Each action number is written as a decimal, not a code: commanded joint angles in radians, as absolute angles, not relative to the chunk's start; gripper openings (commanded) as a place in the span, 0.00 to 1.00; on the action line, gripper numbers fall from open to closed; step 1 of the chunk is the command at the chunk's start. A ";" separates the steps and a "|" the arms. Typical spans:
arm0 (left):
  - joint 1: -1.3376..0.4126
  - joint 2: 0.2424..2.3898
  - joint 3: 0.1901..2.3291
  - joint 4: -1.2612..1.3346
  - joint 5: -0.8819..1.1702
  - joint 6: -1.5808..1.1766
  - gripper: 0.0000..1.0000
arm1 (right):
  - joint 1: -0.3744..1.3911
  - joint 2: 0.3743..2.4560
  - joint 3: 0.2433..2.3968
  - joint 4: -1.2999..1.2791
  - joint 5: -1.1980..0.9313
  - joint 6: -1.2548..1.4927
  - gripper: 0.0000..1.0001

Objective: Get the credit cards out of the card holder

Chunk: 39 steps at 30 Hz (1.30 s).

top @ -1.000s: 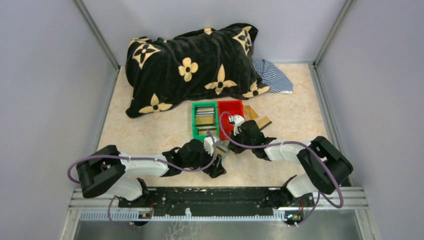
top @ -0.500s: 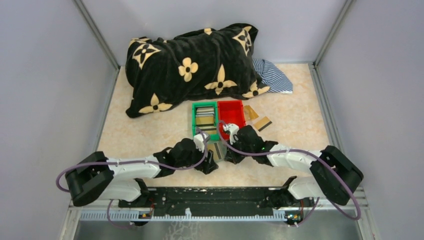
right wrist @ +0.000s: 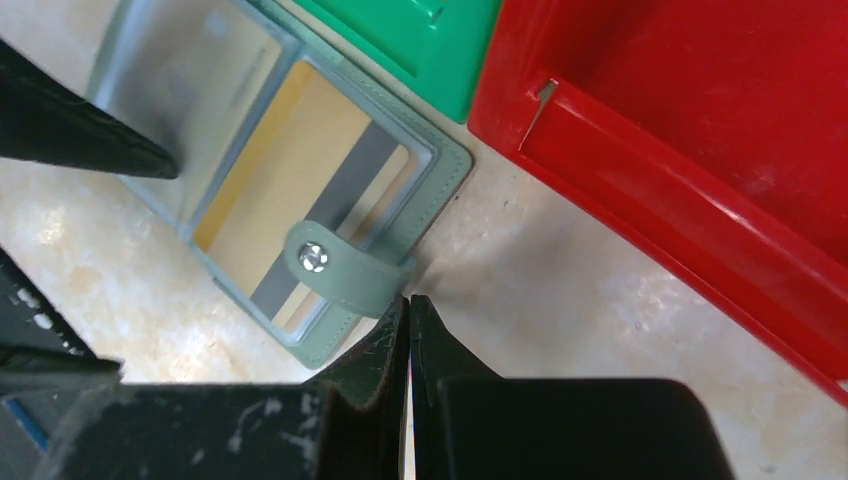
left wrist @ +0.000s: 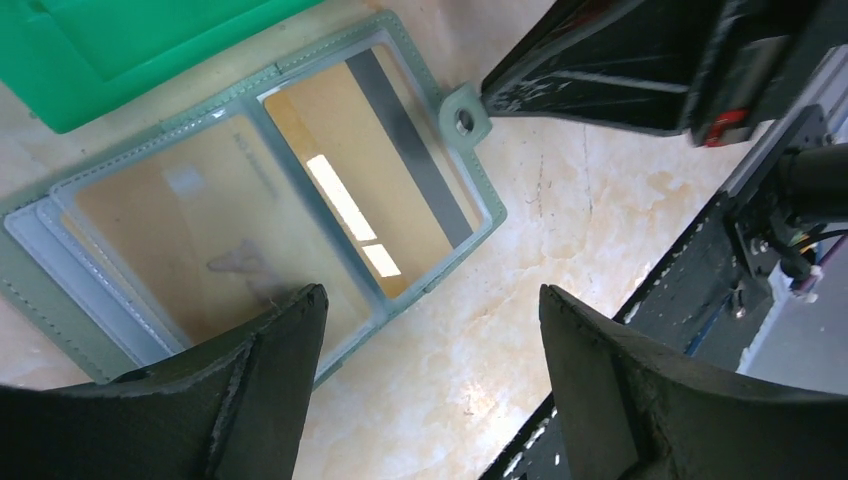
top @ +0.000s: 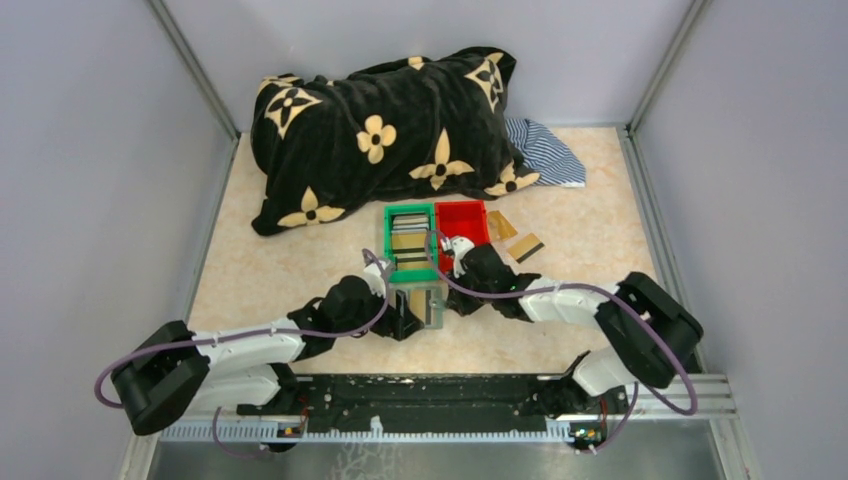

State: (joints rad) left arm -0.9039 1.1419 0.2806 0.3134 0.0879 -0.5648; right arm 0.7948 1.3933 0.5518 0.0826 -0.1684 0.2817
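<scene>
The card holder lies open on the worktop beside the green bin, with credit cards in its pockets. The right hand, closed, should pin the tab edge while the wide left hand pinches one card and slides it out.

Left pincer: jaws wide apart, mostly beige marbled tabletop btw them. Soft grey-green folding card holder lies spread flat ahead-left; L fingertip overlaps its near edge. Gold plastic credit cards, one w/ black stripe, sit in its clear pockets. Holder's snap tab is straight ahead, at tip of black right pincer. Green plastic bin is beyond holder.
</scene>
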 commanded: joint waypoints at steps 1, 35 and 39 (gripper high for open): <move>-0.897 1.117 0.282 0.310 0.122 -0.616 0.84 | 0.799 1.450 0.604 0.184 -0.182 0.310 0.00; -0.802 1.094 0.301 0.338 0.080 -0.671 0.80 | 0.881 1.514 0.709 0.135 -0.219 0.324 0.00; -0.801 1.112 0.295 0.366 0.089 -0.672 0.80 | 0.871 1.468 0.699 0.094 -0.185 0.316 0.00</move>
State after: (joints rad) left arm -0.8066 1.0981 0.3084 0.3088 0.0666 -0.6624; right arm 0.8806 1.5311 0.6628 0.1028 -0.2283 0.3328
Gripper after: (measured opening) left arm 0.800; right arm 0.005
